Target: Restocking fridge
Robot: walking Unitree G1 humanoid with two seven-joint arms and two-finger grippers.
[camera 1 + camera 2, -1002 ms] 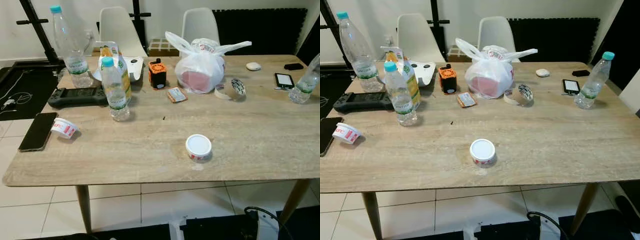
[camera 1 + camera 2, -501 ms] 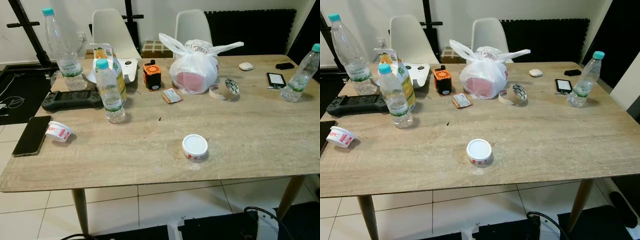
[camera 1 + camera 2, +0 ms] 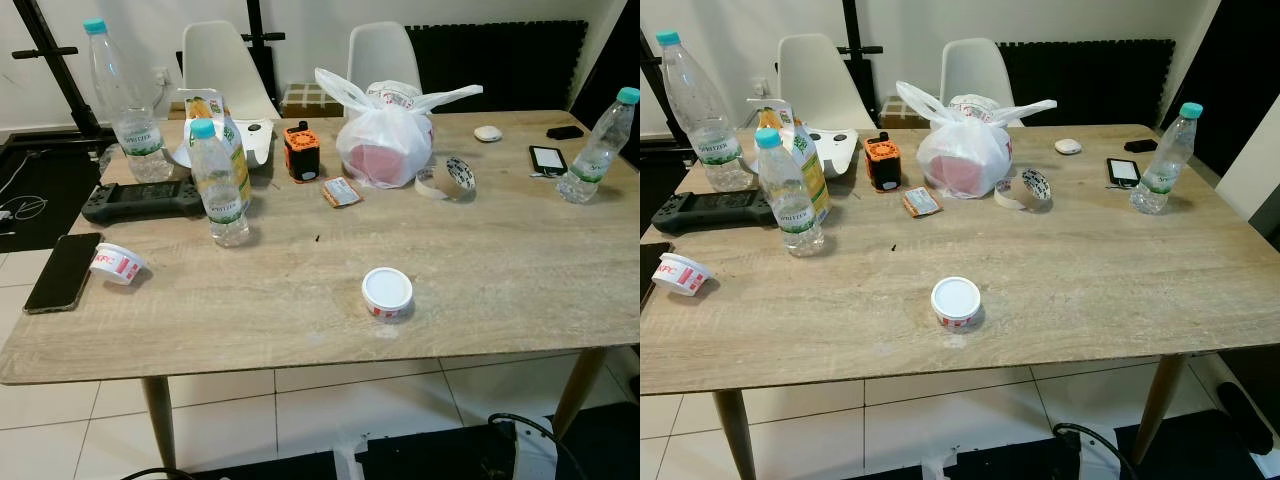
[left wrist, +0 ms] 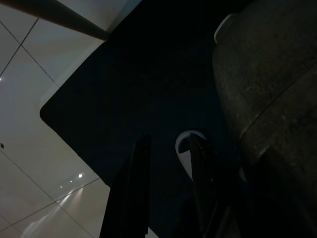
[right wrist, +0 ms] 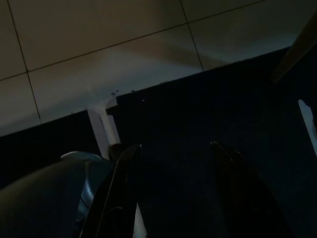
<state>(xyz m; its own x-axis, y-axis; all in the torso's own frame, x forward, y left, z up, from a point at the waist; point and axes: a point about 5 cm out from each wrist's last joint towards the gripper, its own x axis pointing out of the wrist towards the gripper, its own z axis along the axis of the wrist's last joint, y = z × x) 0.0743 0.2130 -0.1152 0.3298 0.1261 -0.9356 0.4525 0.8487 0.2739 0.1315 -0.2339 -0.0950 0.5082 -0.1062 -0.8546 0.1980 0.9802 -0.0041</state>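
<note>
On the wooden table [image 3: 500, 270] a small water bottle [image 3: 220, 185] with a blue cap stands at the left, in front of a yellow juice carton [image 3: 228, 130]. A taller bottle [image 3: 120, 105] stands behind them and a third bottle [image 3: 598, 146] at the far right. A tied white plastic bag [image 3: 385, 135] sits at the back middle. A white-lidded tub [image 3: 387, 291] rests near the front edge. Both arms hang below the table: my left gripper [image 4: 168, 144] is open over a dark mat, and my right gripper [image 5: 174, 147] is open over mat and floor tiles.
A tipped red-and-white cup [image 3: 116, 264], a black phone [image 3: 61, 272] and a black controller [image 3: 140, 200] lie at the left. An orange cube [image 3: 301, 151], a tape roll [image 3: 447, 178] and another phone [image 3: 548, 159] lie further back. Two white chairs [image 3: 222, 55] stand behind the table.
The head camera has shifted a little, so the whole table sits slightly further left and smaller in view. Nothing on the table has moved.
</note>
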